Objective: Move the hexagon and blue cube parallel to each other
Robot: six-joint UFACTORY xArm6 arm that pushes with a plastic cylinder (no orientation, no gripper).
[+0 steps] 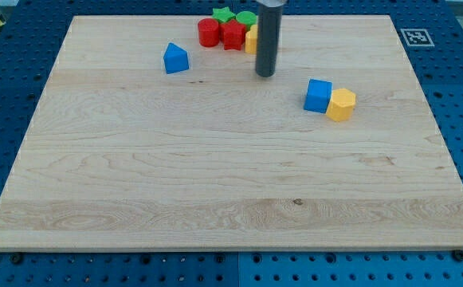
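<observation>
A wooden board (231,191) is shown on a blue perforated bench (24,32), with a straight dark rod descending from the view's top; no pincer is fitted, so no opening or closing is to be reported, and nothing is held. My tip (264,76) is seen resting on bare wood. The blue cube (318,95) lies at about four o'clock from my tip, near but apart from it, and the yellow hexagon (342,104) is set just beside the cube on its four-o'clock side, the two apparently touching. A blue block with a peaked top (175,58) is found at about nine o'clock from my tip, well apart. A cluster is gathered at about eleven o'clock: a red cylinder (208,32), a red block (233,34) of unclear shape, a green star (223,14), a green block (246,17) and a yellow block (251,40), the last partly hidden by the rod. The two task blocks are judged to be light, rigid and free to slide on the smooth wood, and liable to turn if pressed off-centre. Since neither can be grasped, contact is best made at the middle of a flat side face, low down, so that each block is pushed straight rather than spun.
</observation>
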